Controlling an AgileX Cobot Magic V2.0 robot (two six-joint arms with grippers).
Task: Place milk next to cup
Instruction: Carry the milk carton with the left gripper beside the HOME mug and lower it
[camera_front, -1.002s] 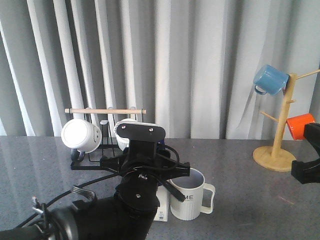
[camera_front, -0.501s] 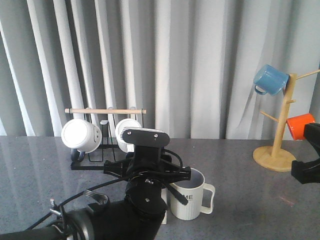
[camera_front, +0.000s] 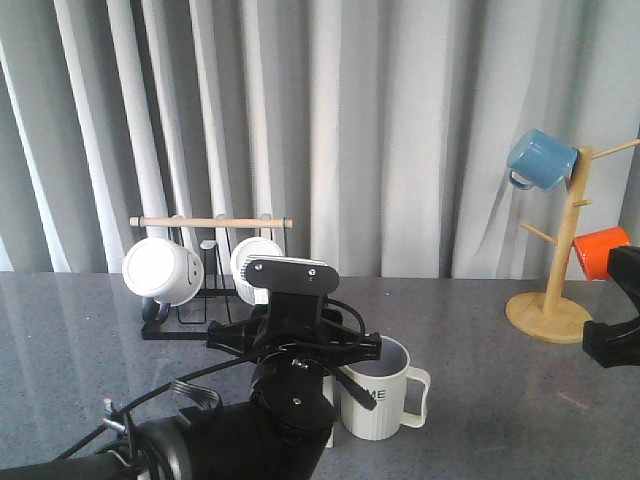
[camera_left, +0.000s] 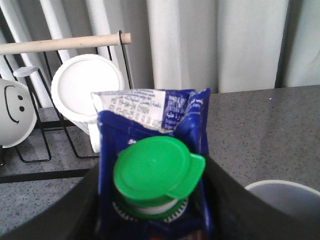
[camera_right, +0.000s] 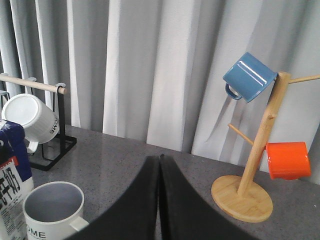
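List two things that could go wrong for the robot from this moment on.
The left gripper grips the tall blue-and-white milk carton, which stands very close to the cream ribbed HOME mug; opening or pulling away could nudge the mug. The tall, narrow carton might tip when let go.

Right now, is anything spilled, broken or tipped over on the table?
Nothing stands out. The milk carton stands upright with its green cap on, held in the left pincer beside the HOME mug, which is upright and empty. No spill shows on the table.
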